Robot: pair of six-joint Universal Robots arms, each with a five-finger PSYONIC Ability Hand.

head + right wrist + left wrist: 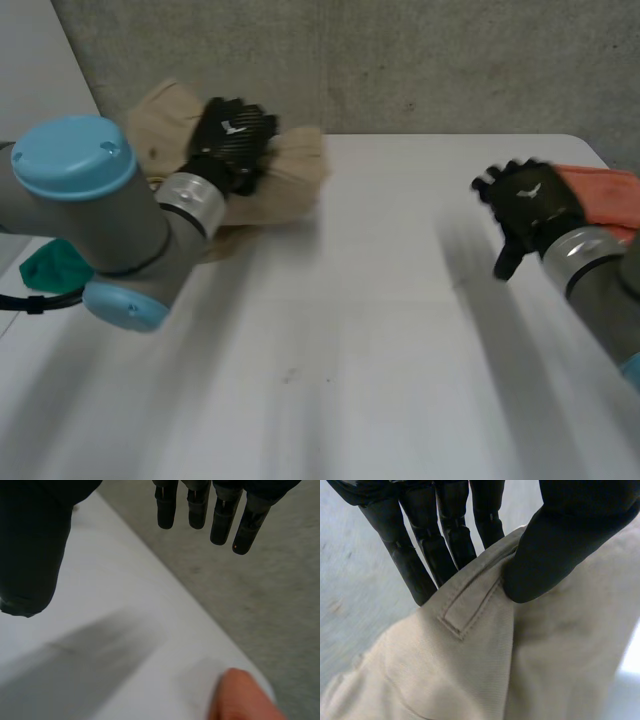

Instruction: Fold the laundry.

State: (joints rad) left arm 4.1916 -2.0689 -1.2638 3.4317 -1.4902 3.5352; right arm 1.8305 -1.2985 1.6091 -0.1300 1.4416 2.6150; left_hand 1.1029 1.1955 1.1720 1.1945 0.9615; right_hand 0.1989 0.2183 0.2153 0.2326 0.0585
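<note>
A crumpled beige garment [290,175] hangs over the table's far left. My left hand [232,135] holds it up. In the left wrist view the thumb [560,535] presses a seamed edge of the beige garment [470,670] against the straight fingers [420,565], pinching the cloth. My right hand [525,200] hovers over the table at the right, fingers [200,505] straight and spread, holding nothing. An orange cloth [605,195] lies just behind it at the table's right edge, and the orange cloth [245,695] lies below the palm.
A green cloth [55,268] sits at the table's left edge behind my left arm. The white table [380,330] stretches bare between the hands. A concrete wall [400,60] stands behind the far edge.
</note>
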